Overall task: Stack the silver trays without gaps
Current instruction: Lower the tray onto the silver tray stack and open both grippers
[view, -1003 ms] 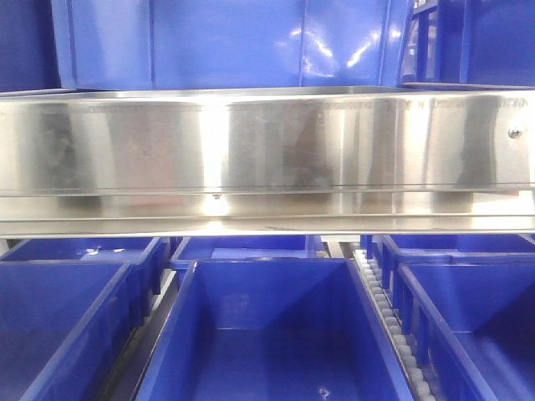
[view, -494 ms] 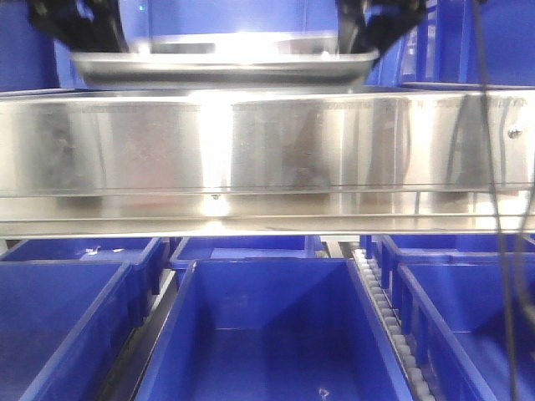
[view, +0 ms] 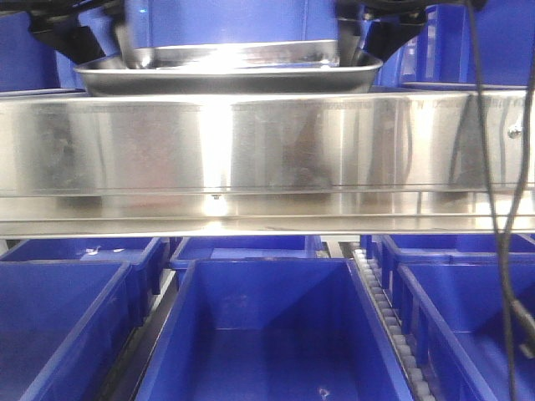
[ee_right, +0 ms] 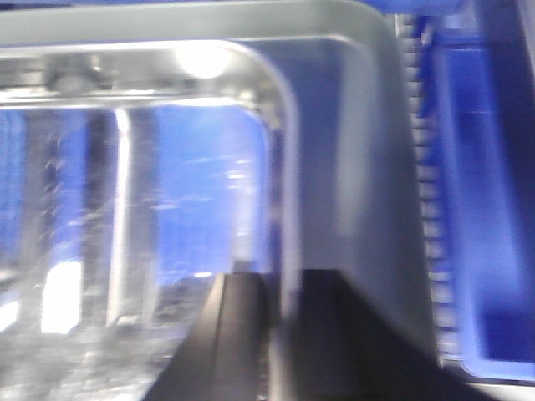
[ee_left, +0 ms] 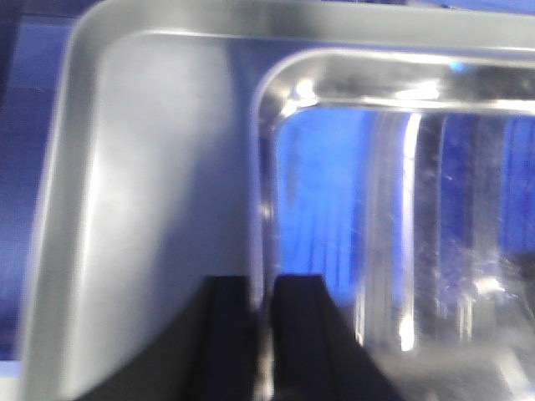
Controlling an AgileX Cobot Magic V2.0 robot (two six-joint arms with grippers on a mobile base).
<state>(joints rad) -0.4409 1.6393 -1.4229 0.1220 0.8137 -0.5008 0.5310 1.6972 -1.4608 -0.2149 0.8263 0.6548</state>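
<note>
The upper silver tray (view: 226, 57) hangs tilted, its near edge lower, between the two pincers, its long axis running from one to the other, directly over a wider lower silver tray (view: 226, 79) that shows just above the steel shelf rail (view: 267, 146). The left pincer (ee_left: 261, 334) is closed on the upper tray's left wall, one finger inside and one outside, and the right pincer (ee_right: 280, 334) grips the right wall likewise. Judging by the even band of lower-tray floor outside each pincer, the move ahead is probably straight down, both arms equally.
</note>
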